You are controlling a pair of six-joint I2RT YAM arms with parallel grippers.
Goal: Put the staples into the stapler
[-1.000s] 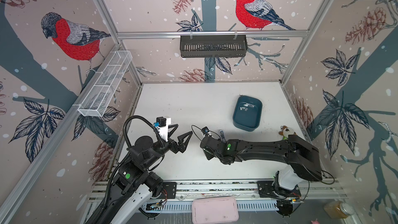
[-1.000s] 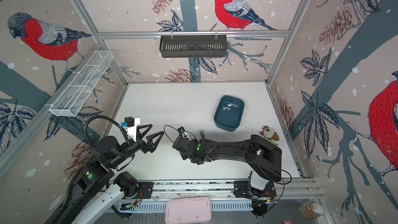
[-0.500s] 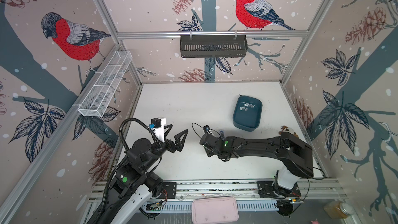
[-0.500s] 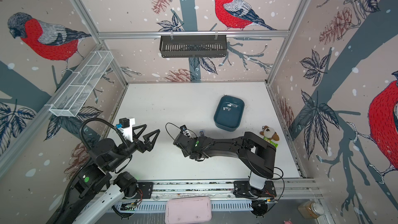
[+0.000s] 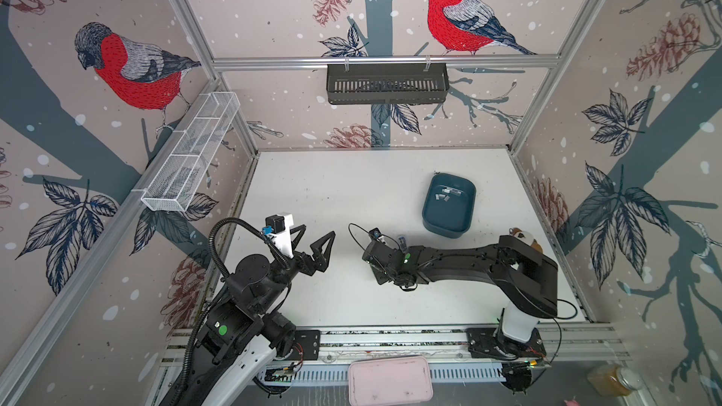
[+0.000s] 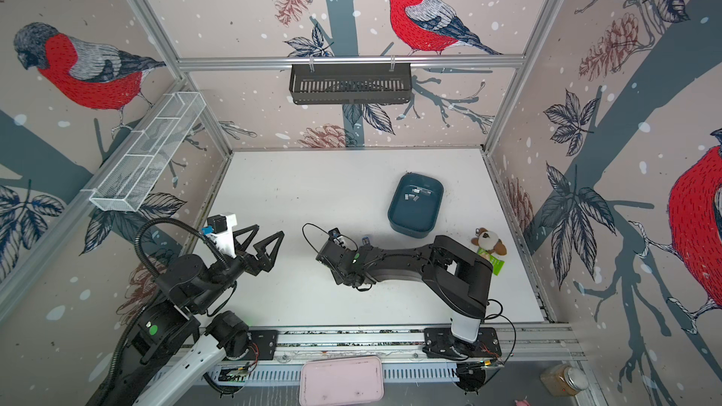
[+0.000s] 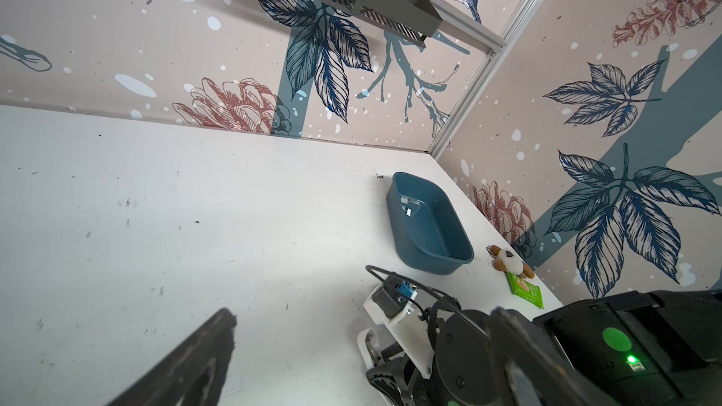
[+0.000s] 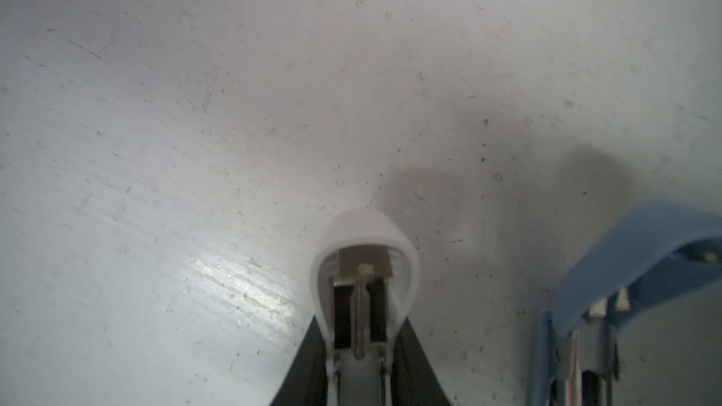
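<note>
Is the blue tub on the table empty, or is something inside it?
Not empty: a few small silvery staples lie on the floor of the blue tub, near its far end; the rest is bare.

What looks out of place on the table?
A plush toy and green packet lie at the right edge of the table, unrelated to stapling. Staples lie scattered loose in the blue tub. Nothing looks damaged.

We're seeing a few silvery staples (image 5: 443, 198) loose at the far end of the teal tub (image 5: 447, 231); the white stapler (image 8: 365, 267) is flipped open, magazine showing.
</note>
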